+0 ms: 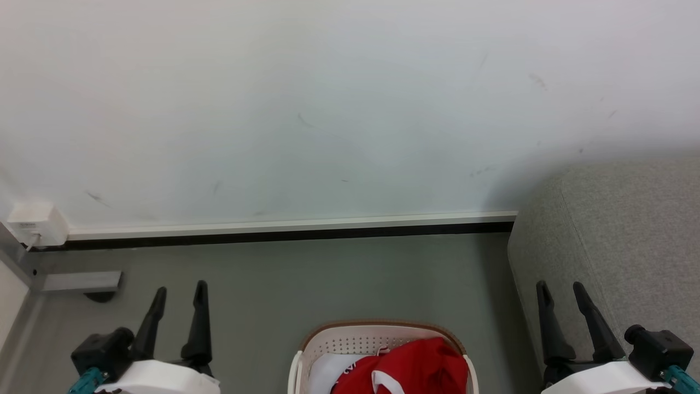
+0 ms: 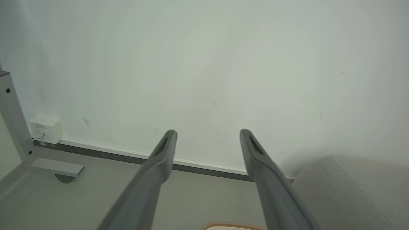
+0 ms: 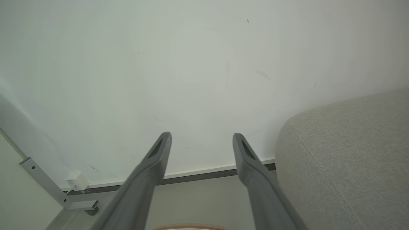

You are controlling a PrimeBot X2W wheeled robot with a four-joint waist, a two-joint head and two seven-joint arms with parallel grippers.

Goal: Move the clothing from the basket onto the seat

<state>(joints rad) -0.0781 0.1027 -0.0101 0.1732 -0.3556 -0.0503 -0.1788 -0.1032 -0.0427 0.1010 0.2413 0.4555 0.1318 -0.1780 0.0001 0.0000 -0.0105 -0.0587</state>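
Red clothes [image 1: 415, 364] in basket [image 1: 350, 343], left of sofa [image 1: 629, 235]; none moved yet. Your left tool [image 1: 180, 288], right tool [image 1: 559, 285]: spread, empty.

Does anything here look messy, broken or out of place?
Nothing broken or spilled. The red garments with white trim lie bunched in the cream perforated plastic basket, and the pale wall carries faint dark scuffs.

I read this as a home-like corner: a grey sofa [image 1: 618, 235] near a laundry basket [image 1: 377, 335] of clothes [image 1: 421, 364]. I also see a scuffed white wall [image 1: 328, 109], bare grey floor [image 1: 306, 273] and a metal frame [image 2: 16, 127].
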